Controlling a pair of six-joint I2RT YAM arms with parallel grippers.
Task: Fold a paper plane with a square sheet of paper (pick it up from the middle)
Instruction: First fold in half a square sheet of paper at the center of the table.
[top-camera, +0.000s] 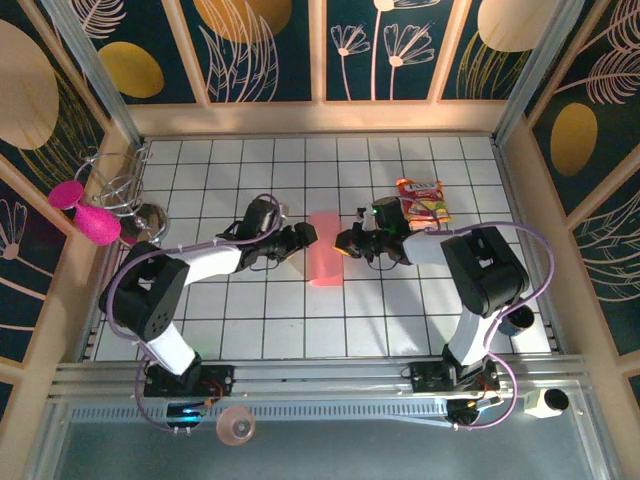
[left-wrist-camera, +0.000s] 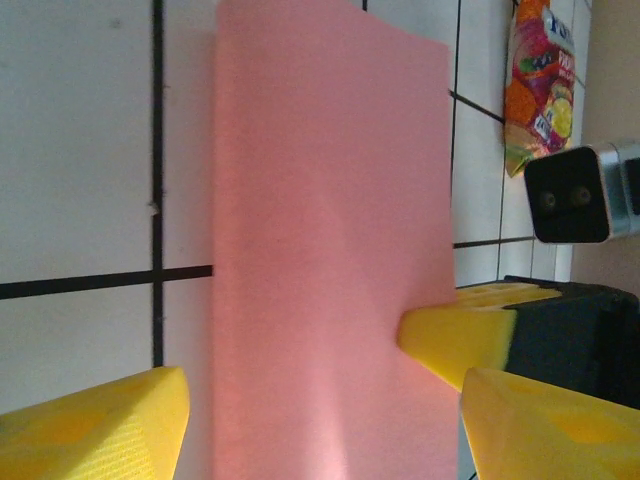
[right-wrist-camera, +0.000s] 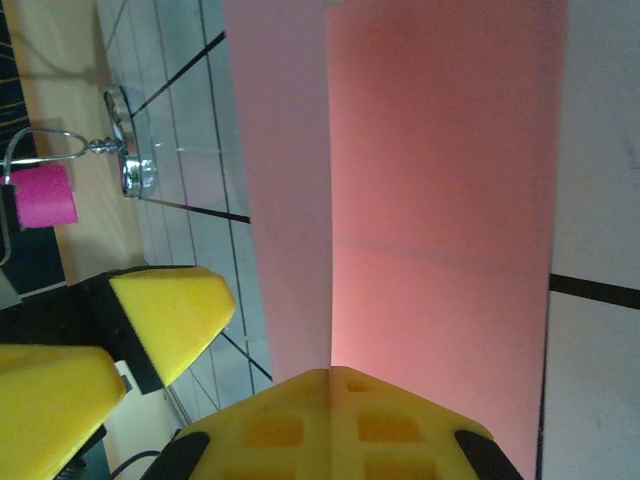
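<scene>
The square sheet of paper (top-camera: 325, 250) is salmon pink and shows from above as a narrow upright strip at the table's middle. In the left wrist view the paper (left-wrist-camera: 330, 230) lies between my left gripper's (left-wrist-camera: 325, 420) yellow fingers (left-wrist-camera: 110, 425), which stand apart on either side of it. My left gripper (top-camera: 305, 235) is at the strip's left edge, my right gripper (top-camera: 345, 243) at its right edge. My right gripper (right-wrist-camera: 330, 385) is shut, its tips pressed together on the paper (right-wrist-camera: 440, 200) at a crease line. One flap rises left of the crease.
A red-and-yellow snack packet (top-camera: 422, 200) lies just behind my right arm. Magenta discs (top-camera: 85, 215) and a wire stand (top-camera: 120, 190) sit at the left wall. A small cup (top-camera: 235, 425) rests on the front rail. Wooden walls ring the tiled table (top-camera: 250, 310).
</scene>
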